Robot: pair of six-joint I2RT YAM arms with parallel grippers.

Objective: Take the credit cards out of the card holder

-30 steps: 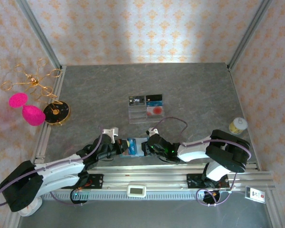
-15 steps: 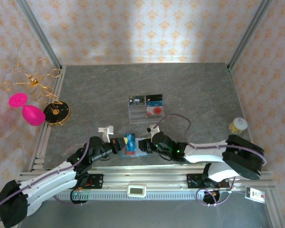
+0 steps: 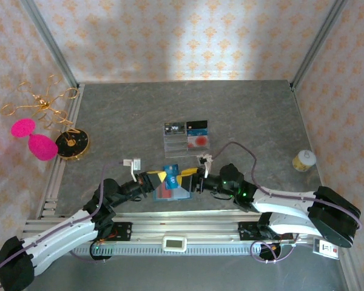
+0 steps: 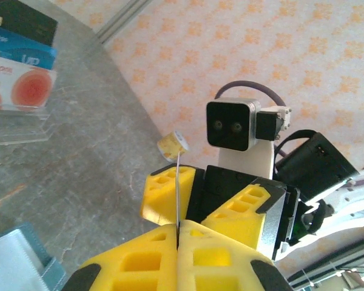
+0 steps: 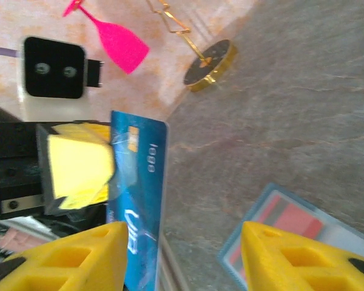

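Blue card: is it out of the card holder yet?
Out. The left gripper pinches the blue card, apart from the card holder, which lies on the table holding a red card.

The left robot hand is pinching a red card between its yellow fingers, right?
Not quite. The left gripper is pinching a card between its yellow fingers, but that credit card is blue, not red; the right wrist view shows its blue face. The red card lies in the card holder.
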